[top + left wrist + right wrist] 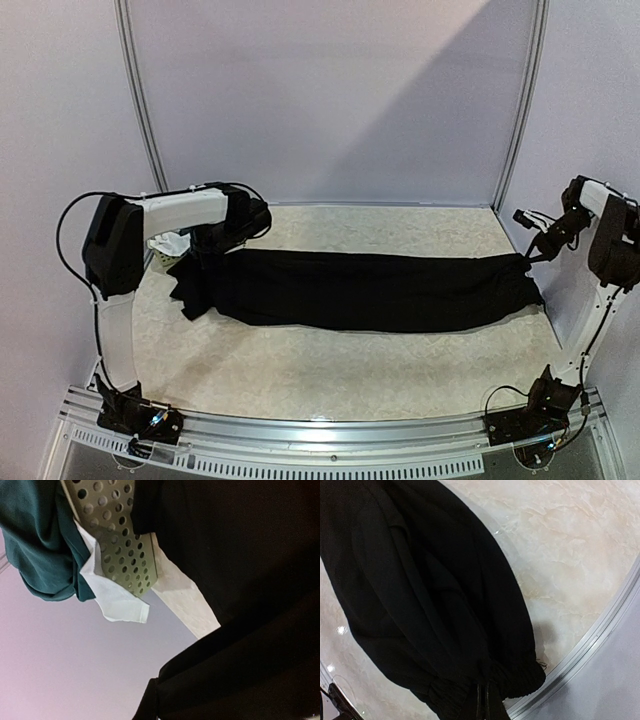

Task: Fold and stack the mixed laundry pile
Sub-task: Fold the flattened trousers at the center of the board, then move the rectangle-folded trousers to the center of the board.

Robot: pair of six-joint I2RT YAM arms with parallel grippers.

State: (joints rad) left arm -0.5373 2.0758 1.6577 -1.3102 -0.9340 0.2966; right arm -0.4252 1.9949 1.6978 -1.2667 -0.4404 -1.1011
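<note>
**Operator:** Where are the trousers lying?

**Spotter:** You are looking past your arm bases and a strip of bare marbled surface [330, 375]. Beyond that strip the long black trousers [370, 290] are lying stretched out across the middle, running from your left arm's side to your right arm's side.

**Operator:** And my claws?

**Spotter:** Your right claw [527, 257] is pressing together on the right-hand end of the trousers. In the right wrist view the gathered elastic end is bunching toward the bottom of the picture, just beside the metal rim [590, 645] of the surface. Your left claw [207, 248] is pressing together too, on the left end of the trousers. Black cloth is hiding its fingers in the left wrist view. In the top view, though, you are seeing the fabric rising up to it.

**Operator:** What is sitting farther back?

**Spotter:** Just behind your left claw, the perforated basket [117, 540] is standing at the far left of the surface. The dark teal-green shorts [40, 540] are draping against its wall. The white cloth [117, 602] is hanging out between the shorts and the basket, touching both.
</note>
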